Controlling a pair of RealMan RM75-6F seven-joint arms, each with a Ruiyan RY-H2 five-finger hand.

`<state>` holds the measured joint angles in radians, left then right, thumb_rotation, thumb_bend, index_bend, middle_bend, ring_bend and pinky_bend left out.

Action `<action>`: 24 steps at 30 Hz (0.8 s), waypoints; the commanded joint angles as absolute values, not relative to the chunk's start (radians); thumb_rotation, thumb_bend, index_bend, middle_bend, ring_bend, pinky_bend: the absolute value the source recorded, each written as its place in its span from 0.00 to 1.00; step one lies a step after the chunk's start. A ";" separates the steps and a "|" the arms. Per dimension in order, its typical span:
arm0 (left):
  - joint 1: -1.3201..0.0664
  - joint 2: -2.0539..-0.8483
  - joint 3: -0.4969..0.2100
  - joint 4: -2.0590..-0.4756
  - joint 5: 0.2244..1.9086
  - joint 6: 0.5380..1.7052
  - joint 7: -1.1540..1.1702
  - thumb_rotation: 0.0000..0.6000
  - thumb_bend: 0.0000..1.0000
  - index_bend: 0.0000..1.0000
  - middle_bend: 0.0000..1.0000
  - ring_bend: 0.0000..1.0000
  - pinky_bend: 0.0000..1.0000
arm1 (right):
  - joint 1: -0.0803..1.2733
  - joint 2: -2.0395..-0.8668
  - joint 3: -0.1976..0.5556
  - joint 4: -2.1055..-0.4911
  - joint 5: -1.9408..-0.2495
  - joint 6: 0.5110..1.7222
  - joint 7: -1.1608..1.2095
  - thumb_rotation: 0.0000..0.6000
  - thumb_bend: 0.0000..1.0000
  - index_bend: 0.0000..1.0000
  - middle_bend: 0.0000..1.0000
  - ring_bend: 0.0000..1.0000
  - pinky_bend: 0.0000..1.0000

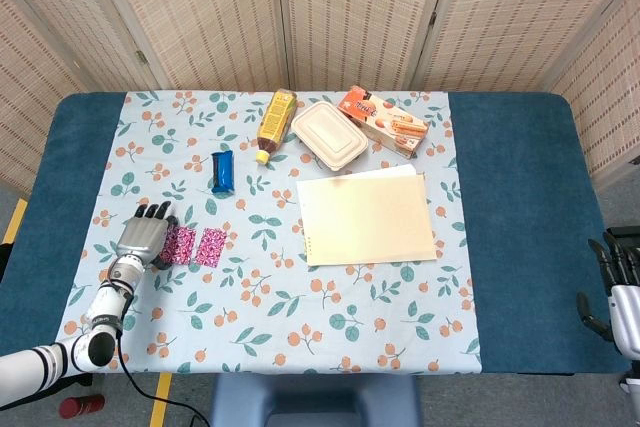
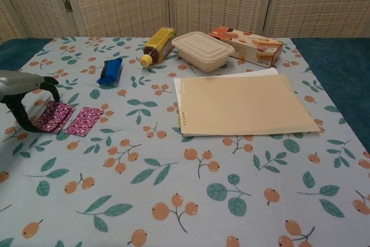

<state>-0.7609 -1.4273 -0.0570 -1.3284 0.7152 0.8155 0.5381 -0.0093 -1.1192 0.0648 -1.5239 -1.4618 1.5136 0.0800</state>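
Observation:
Two magenta patterned packets lie side by side on the floral cloth, the left packet (image 1: pixel 183 244) (image 2: pixel 53 115) and the right packet (image 1: pixel 211 246) (image 2: pixel 85 121). My left hand (image 1: pixel 143 235) (image 2: pixel 23 91) arches over the left packet's outer end, thumb down on the cloth and fingers spread, fingertips at the packet's edge. Nothing is lifted. My right hand (image 1: pixel 618 287) hangs beyond the table's front right corner in the head view, fingers apart and empty, far from everything.
A blue bar (image 1: pixel 223 171) (image 2: pixel 110 70), a lying bottle (image 1: pixel 276 122), a beige lidded container (image 1: pixel 327 134), an orange snack box (image 1: pixel 388 120) and a tan notebook (image 1: pixel 366 217) (image 2: pixel 243 103) occupy the far and middle cloth. Folding screens stand behind.

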 commanded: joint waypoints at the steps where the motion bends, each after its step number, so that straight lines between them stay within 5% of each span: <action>1: -0.761 -1.429 -0.055 -1.321 0.713 0.813 0.537 1.00 0.22 0.25 0.00 0.00 0.00 | -0.010 -1.119 0.065 -1.524 -1.461 1.514 0.079 1.00 0.50 0.00 0.00 0.00 0.00; 7: -0.764 -1.431 -0.053 -1.330 0.728 0.816 0.532 1.00 0.22 0.16 0.00 0.00 0.00 | -0.011 -1.119 0.065 -1.524 -1.460 1.514 0.079 1.00 0.50 0.00 0.00 0.00 0.00; 24: -0.810 -1.486 -0.056 -1.372 0.751 0.827 0.574 1.00 0.22 0.19 0.00 0.00 0.00 | -0.014 -1.122 0.065 -1.509 -1.455 1.511 0.094 1.00 0.50 0.00 0.00 0.00 0.00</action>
